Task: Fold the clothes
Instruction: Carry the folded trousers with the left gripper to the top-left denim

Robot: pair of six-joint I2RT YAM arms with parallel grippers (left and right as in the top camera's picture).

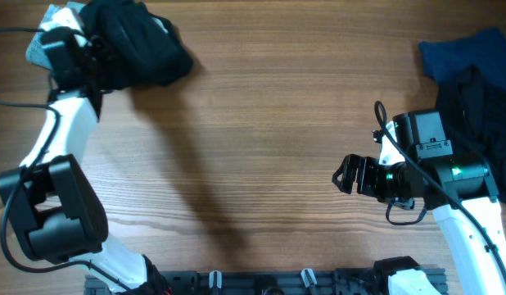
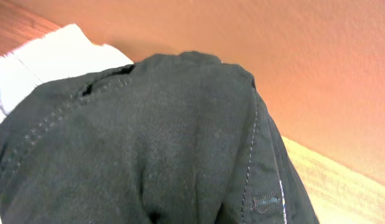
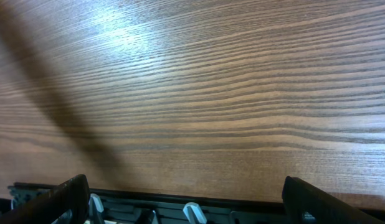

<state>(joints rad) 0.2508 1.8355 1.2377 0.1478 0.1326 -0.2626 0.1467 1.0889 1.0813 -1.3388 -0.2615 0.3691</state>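
At the table's far left corner, black shorts (image 1: 146,45) are bunched against my left gripper (image 1: 100,51). It is shut on the black shorts, and its fingers are buried in the fabric. In the left wrist view the black shorts (image 2: 155,143) fill much of the lower frame, showing pale stitched seams and a pocket slit, and hide the jaws. A pale garment (image 1: 42,47) lies under them, also seen as pale fabric (image 2: 49,56) behind the shorts. My right gripper (image 1: 345,174) hovers open over bare wood at the right, its fingers (image 3: 65,199) wide apart with nothing between them.
A dark blue garment (image 1: 466,49) and a black garment (image 1: 482,102) lie piled at the far right edge, behind my right arm. A black rail (image 1: 277,283) with pale clips runs along the table's front edge and shows as the rail (image 3: 192,208) under the right gripper.
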